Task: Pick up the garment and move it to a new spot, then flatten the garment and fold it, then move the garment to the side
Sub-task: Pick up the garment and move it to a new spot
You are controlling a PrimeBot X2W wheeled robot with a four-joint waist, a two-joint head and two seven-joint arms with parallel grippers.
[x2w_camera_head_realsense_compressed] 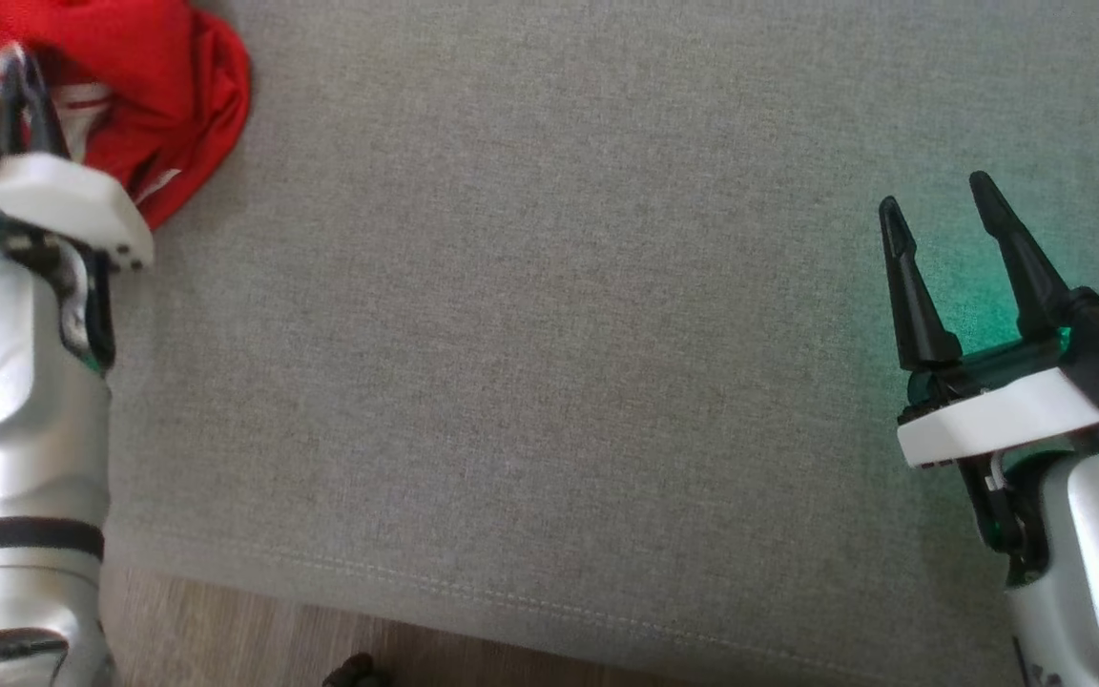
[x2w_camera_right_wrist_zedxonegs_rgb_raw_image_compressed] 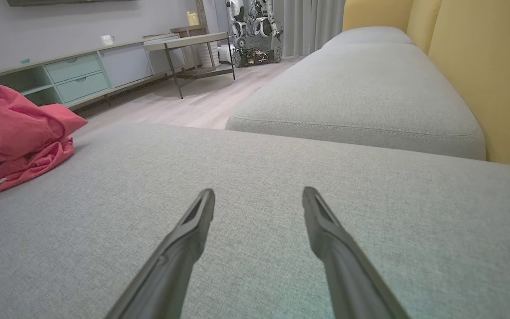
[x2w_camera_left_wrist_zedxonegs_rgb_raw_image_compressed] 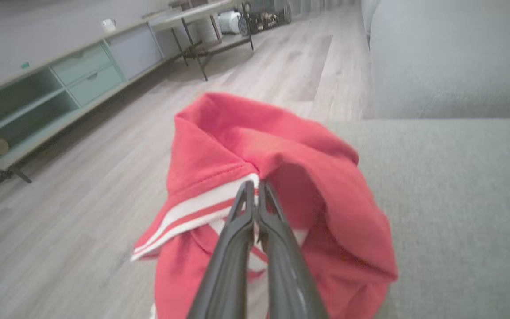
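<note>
"At the tips of the left gripper (x2w_camera_left_wrist_zedxonegs_rgb_raw_image_compressed: pixel 254 185) — what?"
"A fold of the red garment (x2w_camera_left_wrist_zedxonegs_rgb_raw_image_compressed: pixel 290 146) by its white stripe (x2w_camera_left_wrist_zedxonegs_rgb_raw_image_compressed: pixel 193 208); jaws pressed shut on it. The rest heaps just beyond the tips, on the grey cushion (x2w_camera_left_wrist_zedxonegs_rgb_raw_image_compressed: pixel 458 199), at its edge."
"Step?"
"Pick-up. Next, I'd judge: lift clear, carry toward the right gripper (x2w_camera_right_wrist_zedxonegs_rgb_raw_image_compressed: pixel 258 197) — spread wide, empty, well apart."
</note>
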